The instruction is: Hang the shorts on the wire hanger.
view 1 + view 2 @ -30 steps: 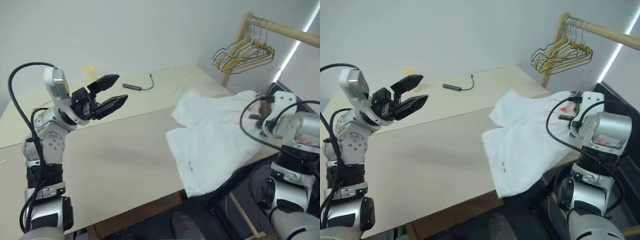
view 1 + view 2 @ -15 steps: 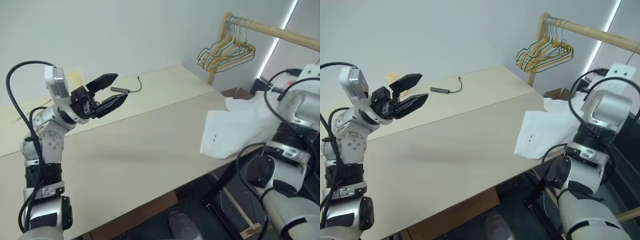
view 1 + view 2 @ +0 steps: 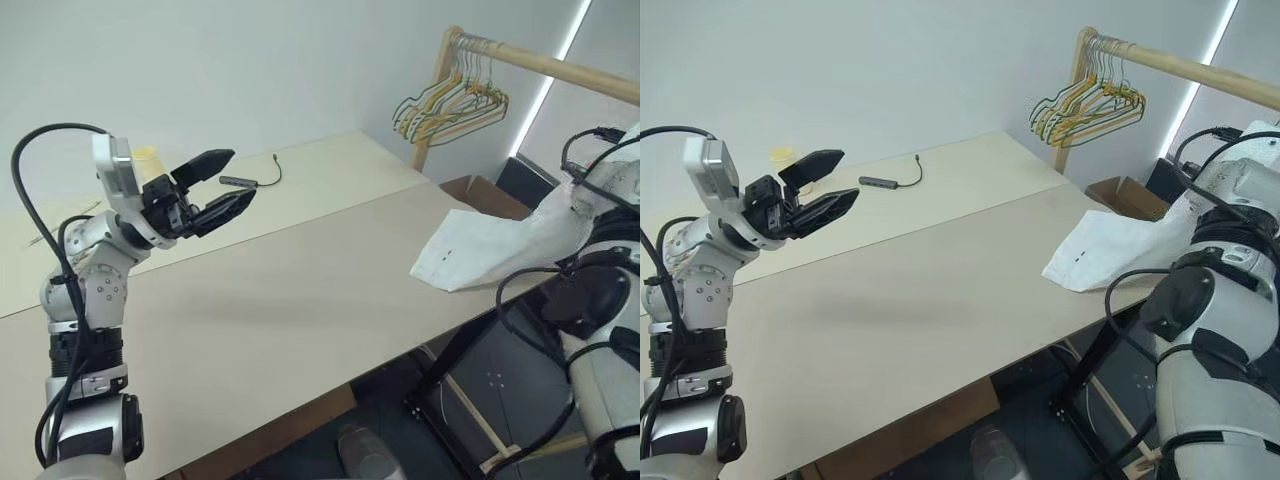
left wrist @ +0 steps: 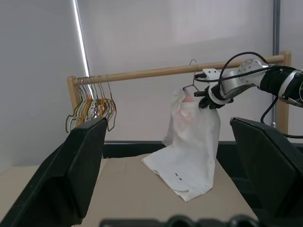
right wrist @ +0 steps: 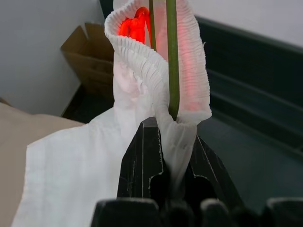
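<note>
The white shorts point(image 3: 487, 250) trail from the table's right corner up toward my right arm. Seen from the left wrist, they hang point(image 4: 194, 142) from my right gripper point(image 4: 204, 97) just under the wooden rod. In the right wrist view this gripper point(image 5: 163, 127) is shut on the gathered waistband point(image 5: 142, 71) and on the thin olive wire hanger point(image 5: 171, 56) running through it. The hanger's hook point(image 4: 192, 61) rises beside the rod; I cannot tell if it is hooked on. My left gripper point(image 3: 240, 177) is open and empty, raised over the table's left side.
A wooden rack rod point(image 3: 540, 62) stands at the right with a bunch of coloured hangers point(image 3: 450, 105) near its post. A cardboard box point(image 3: 1125, 195) sits on the floor below. On the far side of the beige table point(image 3: 300, 290) lies a dark cable point(image 3: 245, 180).
My right gripper has risen and swung right toward the rod, dragging the shorts off most of the table. The view has turned right. The left gripper has stayed put.
</note>
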Controlling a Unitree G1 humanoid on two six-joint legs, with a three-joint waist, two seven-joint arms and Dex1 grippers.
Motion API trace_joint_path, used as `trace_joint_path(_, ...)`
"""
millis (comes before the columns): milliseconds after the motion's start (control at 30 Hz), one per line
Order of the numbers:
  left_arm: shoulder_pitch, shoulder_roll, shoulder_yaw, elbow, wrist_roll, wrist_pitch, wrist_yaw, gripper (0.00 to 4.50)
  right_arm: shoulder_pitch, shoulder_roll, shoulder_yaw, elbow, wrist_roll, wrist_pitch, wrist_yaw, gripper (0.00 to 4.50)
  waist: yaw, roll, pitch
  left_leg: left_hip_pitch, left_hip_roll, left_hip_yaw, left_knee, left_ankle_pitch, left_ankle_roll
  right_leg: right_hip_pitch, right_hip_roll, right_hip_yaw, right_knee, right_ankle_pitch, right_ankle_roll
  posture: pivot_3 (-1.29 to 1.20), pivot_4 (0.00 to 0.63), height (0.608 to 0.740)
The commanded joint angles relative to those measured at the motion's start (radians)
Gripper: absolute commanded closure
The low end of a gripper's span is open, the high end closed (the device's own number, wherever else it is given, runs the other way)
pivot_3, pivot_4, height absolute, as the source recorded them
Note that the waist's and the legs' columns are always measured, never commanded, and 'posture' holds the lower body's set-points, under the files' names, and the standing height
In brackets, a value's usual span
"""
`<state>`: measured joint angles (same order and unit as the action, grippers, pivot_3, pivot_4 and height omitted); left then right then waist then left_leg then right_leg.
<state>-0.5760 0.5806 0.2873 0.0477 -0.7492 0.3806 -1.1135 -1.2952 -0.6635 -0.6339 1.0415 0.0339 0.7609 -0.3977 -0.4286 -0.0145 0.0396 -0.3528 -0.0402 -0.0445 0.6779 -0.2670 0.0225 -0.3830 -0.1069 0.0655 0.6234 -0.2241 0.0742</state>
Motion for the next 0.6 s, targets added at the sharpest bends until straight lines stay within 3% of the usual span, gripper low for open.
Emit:
trace_joint_path(33,-0.009,0.004,0.013,-0.033,-0.015,-0.008,0.007,0.0,-0.05,-0.045,0.007,0.049,0.042,-0.071,-0.012,4.44,0.002,0.0,0.0,0.0,0.0,0.0,0.0,0.0,0.0,0.0,0.0,0.0,0.0,0.0,0.0,-0.3,0.0,0.74)
trace_joint_path(500,0.026,0.014,0.019,-0.089,-0.081,0.035,-0.035,0.0,-0.043,-0.078,0.1,0.14,0.068,-0.071,-0.034,4.44,0.004,-0.001,0.0,0.0,0.0,0.001,0.0,0.0,0.0,0.001,0.0,0.001,-0.001,-0.003,0.006,-0.29,0.0,0.74)
trace_joint_path(600,0.025,0.012,0.012,-0.083,-0.066,0.025,-0.029,0.0,-0.035,-0.076,0.143,0.135,0.053,-0.078,0.0,3.49,0.004,-0.001,0.0,0.0,0.0,0.001,0.0,0.0,0.0,0.001,0.0,0.001,-0.001,-0.003,0.006,-0.29,0.0,0.74)
